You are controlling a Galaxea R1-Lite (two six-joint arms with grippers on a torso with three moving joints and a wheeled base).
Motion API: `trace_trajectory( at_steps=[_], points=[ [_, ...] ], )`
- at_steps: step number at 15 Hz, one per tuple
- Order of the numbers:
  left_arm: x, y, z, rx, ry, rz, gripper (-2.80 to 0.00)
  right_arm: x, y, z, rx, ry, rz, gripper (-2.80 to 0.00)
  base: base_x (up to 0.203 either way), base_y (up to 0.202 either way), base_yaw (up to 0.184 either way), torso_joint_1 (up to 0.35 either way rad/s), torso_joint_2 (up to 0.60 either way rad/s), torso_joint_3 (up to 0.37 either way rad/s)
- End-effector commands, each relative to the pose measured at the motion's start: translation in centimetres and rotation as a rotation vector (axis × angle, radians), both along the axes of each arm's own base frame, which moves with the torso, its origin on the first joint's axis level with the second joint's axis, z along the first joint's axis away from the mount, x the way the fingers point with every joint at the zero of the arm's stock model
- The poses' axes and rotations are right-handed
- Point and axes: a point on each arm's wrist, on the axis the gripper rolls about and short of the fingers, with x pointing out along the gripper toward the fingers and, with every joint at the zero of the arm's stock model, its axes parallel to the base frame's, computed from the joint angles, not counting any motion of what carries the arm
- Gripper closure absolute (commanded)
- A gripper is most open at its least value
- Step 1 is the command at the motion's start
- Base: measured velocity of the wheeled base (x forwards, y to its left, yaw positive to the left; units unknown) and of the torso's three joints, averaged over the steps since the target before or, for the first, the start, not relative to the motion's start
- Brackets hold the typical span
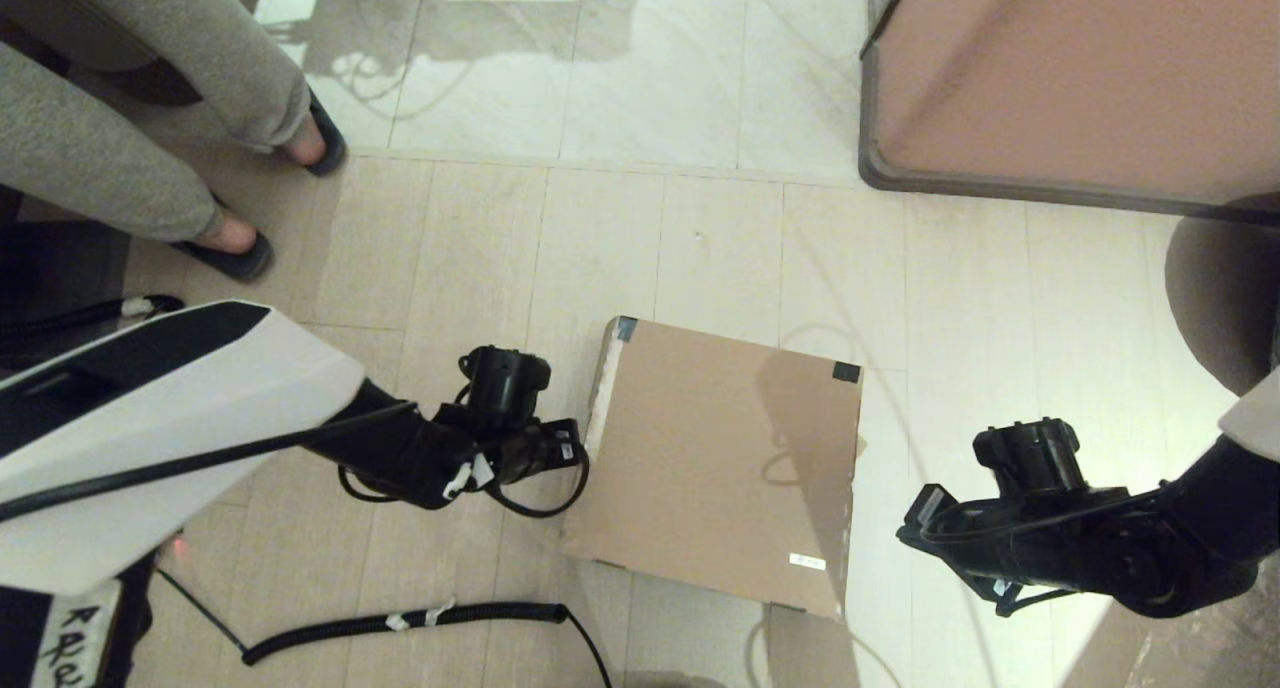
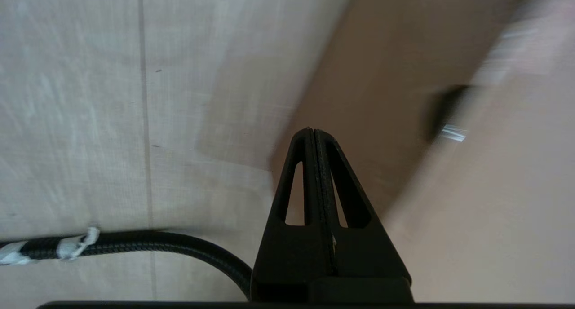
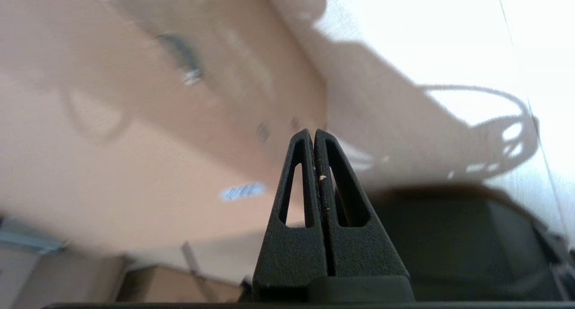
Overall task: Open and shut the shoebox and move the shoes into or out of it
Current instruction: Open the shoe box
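The brown cardboard shoebox (image 1: 725, 458) lies on the floor between my arms, its lid down flat, with black tape at the far corners and a small white label (image 1: 806, 562) near the front right. No loose shoes are in view. My left gripper (image 1: 572, 446) is shut with nothing in it, just off the box's left side; in the left wrist view its tips (image 2: 313, 130) point at the shoebox (image 2: 494, 219). My right gripper (image 1: 908, 528) is also shut and empty, a short way off the box's right side; in the right wrist view its tips (image 3: 313, 131) face the shoebox (image 3: 112, 165).
A person's legs in grey trousers and dark slippers (image 1: 232, 258) stand at the far left. A large pinkish-brown furniture panel (image 1: 1080, 78) fills the far right. A black cable (image 1: 400, 623) lies on the floor at the front left, and a dark round object (image 1: 1225, 298) sits at the right edge.
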Motion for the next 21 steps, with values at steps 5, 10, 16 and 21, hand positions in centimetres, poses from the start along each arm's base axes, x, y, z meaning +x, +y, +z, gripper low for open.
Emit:
trace_trajectory(
  at_steps=[5,10,16,21],
  points=[
    [0.2,-2.0,-3.6,0.028,0.063,-0.023,0.00,0.8,2.8,-5.6,-0.083,0.038,0.047,0.00,0.000,0.000,0.000,0.000,0.00,0.000],
    [-1.8,-5.0,-3.2,-0.040,0.100,-0.040,0.00,0.8,2.4,-6.3,-0.093,0.049,0.028,0.00,0.000,0.000,0.000,0.000,0.00,0.000],
    [-2.2,-5.1,-2.8,-0.038,0.096,-0.032,0.00,1.0,1.4,-8.1,-0.132,0.042,-0.035,0.00,0.000,0.000,0.000,0.000,0.00,0.000],
    [-2.6,-4.8,-3.6,-0.002,0.136,-0.020,0.00,1.0,0.4,-8.3,-0.092,0.021,-0.043,0.00,0.000,0.000,0.000,0.000,0.00,0.000]
  ],
)
